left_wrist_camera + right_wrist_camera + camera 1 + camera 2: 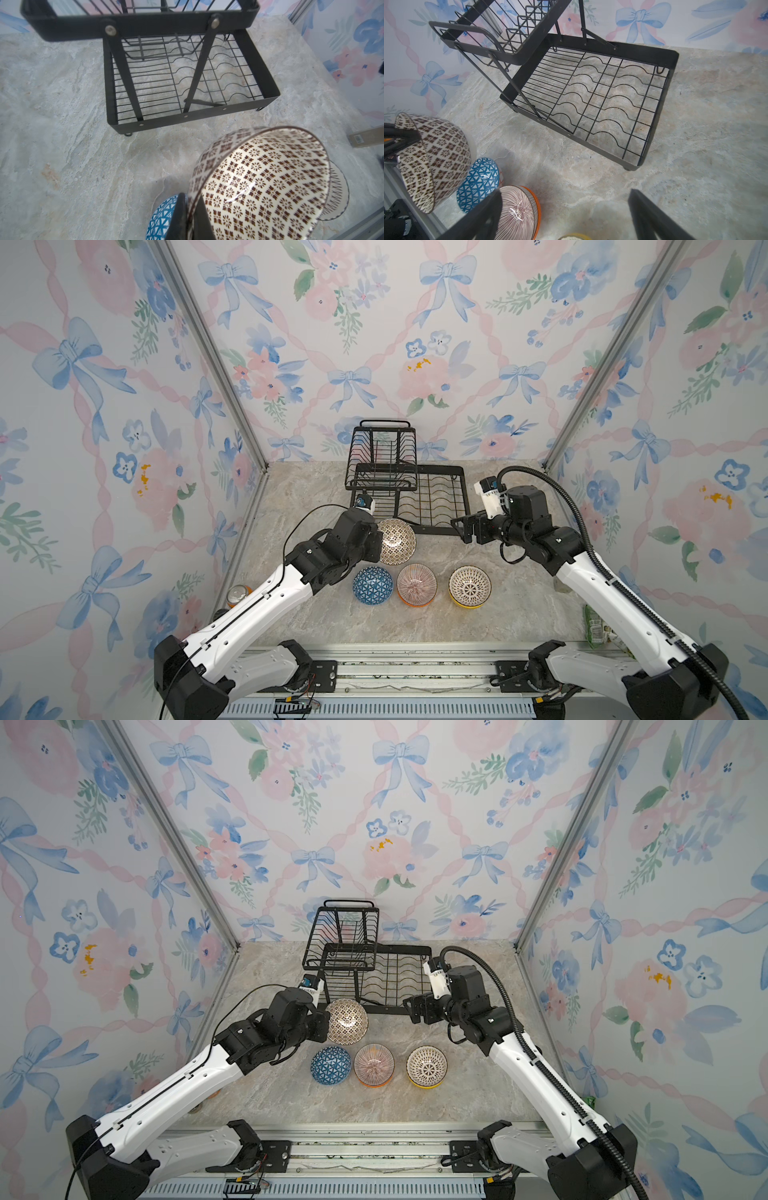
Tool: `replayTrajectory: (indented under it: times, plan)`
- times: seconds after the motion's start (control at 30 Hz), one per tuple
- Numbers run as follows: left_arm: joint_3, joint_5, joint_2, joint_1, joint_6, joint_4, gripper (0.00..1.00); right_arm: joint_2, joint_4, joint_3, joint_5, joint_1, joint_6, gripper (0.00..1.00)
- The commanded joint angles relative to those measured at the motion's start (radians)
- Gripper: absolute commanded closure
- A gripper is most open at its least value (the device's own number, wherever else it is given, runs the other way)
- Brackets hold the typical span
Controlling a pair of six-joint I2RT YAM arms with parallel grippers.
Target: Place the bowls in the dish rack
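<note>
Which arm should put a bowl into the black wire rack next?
Right. The left jaws grip the rim of the brown-and-white patterned round bowl, tilted just before the black wire dish rack. The right jaws stand open to take it, holding nothing.

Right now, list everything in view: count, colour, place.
rack: 1, black, back
patterned bowl: 1, brown-white, tilted in left pincer
blue bowl: 1, blue-white, upright, row's left
orange bowl: 1, orange, mid-row
striped bowl: 1, pink, inside orange bowl
yellow bowl: 1, yellow, row's right
lattice bowl: 1, white-dark, inside yellow bowl
can: 1, orange, left edge
packet: 1, green, right edge
left pincer: 1, black, shut on patterned bowl
right pincer: 1, black, open beside rack
</note>
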Motion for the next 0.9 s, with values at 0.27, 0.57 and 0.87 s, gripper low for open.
replayTrajectory:
  times: [0.27, 0.57, 0.87]
  plan:
    - [0.001, -0.042, 0.086, -0.08, 0.06, 0.336, 1.0, -0.068, -0.034, 0.04, -0.005, 0.125, 0.071, 0.01]
    - [0.018, -0.009, 0.143, -0.103, 0.068, 0.454, 1.0, -0.011, -0.011, 0.049, 0.102, 0.172, 0.118, 0.21]
    - [0.019, 0.007, 0.17, -0.118, 0.068, 0.512, 1.0, 0.025, 0.033, 0.035, 0.152, 0.171, 0.185, 0.44]
